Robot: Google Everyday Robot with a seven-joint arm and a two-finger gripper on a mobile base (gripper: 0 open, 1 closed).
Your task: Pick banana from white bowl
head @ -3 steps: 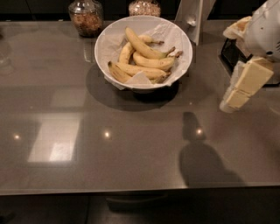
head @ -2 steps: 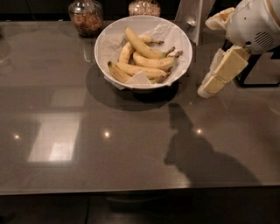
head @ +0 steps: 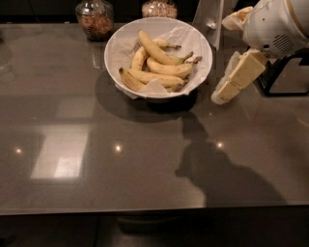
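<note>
The white bowl (head: 120, 46), lined with crumpled white paper, stands at the back middle of the dark glossy table. Several bananas lie in it. The banana (head: 155, 48), long, curved and plain yellow, lies on top, with its stem pointing right. Shorter bananas (head: 166, 68) lie below and beside it. My gripper (head: 223, 94) hangs from the white arm (head: 275, 24) at the right. It points down and to the left, just outside the bowl's right rim and above the table. It holds nothing.
Two glass jars (head: 95, 18) (head: 158, 8) with food stand behind the bowl. A white upright stand (head: 208, 17) is at the bowl's back right. A black frame (head: 285, 79) sits at the right edge. The table's front edge (head: 145, 211) runs across the bottom.
My arm and gripper have moved left from the right edge toward the bowl's right rim. The bowl and bananas have not moved.
</note>
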